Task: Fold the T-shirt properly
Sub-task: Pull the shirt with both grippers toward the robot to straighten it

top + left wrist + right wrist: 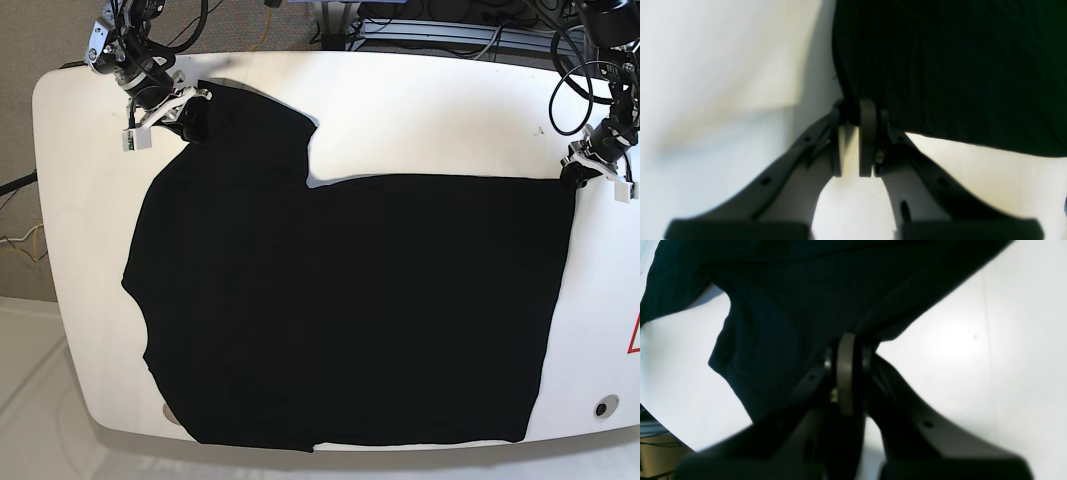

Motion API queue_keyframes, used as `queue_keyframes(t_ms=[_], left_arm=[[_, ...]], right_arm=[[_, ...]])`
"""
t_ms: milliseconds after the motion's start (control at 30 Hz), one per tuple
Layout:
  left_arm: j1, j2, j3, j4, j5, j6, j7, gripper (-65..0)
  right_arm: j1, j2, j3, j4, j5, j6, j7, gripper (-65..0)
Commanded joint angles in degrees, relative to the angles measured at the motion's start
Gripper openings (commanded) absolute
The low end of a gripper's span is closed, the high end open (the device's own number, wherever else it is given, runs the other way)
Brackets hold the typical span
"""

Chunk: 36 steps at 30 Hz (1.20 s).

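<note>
A black T-shirt (350,300) lies spread flat over most of the white worktop (420,110), with a sleeve reaching toward eleven o'clock and its lower edge running to the worktop's rim at six o'clock. The right gripper (190,125), at eleven o'clock, has its jaws clamped on the tip of that sleeve. The left gripper (572,172), at about two o'clock, has its jaws pinched on the corner of the shirt's edge there, as the left wrist view shows close up.

Base view looks down overhead; wrist views sit close, sharing the T-shirt (350,300).
</note>
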<state>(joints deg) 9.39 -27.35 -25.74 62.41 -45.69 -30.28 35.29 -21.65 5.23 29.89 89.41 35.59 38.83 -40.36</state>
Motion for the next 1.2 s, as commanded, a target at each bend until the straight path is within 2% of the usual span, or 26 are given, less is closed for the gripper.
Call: queue_keyframes(t_ms=[0, 300, 433, 567, 900, 1033, 1167], left_arm=[[0.1, -0.6, 0.3, -0.4, 1.9, 0.2, 3.1, -57.8], [-0.2, -0.4, 0.5, -0.6, -0.6, 0.0, 2.9, -55.5], [-0.3, -0.6, 0.3, -0.2, -0.7, 0.2, 4.5, -58.1], [-0.3, -0.6, 0.4, -0.2, -1.1, 0.3, 6.1, -65.0], [0.0, -0.8, 0.8, -0.5, -2.0, 0.4, 1.5, -65.0], [0.1, -1.0, 0.8, -0.5, -3.7, 0.0, 1.8, -65.0], [0.5, -1.4, 0.4, 0.5, -7.8, -1.1, 4.9, -65.0]], right_arm=[[-0.2, 0.3, 0.1, 0.3, -1.1, -0.3, -1.3, -65.0], [-0.2, 0.3, 0.1, 0.2, -1.2, -0.4, -1.1, -65.0], [0.0, 0.2, 0.0, 0.1, -1.2, -0.8, -0.9, -65.0], [0.0, 0.2, 0.0, 0.1, -1.2, -0.7, -1.1, -65.0], [-0.3, 0.3, 0.2, 0.6, -1.1, -0.7, -1.3, -65.0], [-0.4, 0.3, 0.6, 1.2, -0.8, -0.6, -1.6, -65.0], [-0.4, 0.3, 1.6, 2.4, 0.7, -0.3, -2.7, -65.0]])
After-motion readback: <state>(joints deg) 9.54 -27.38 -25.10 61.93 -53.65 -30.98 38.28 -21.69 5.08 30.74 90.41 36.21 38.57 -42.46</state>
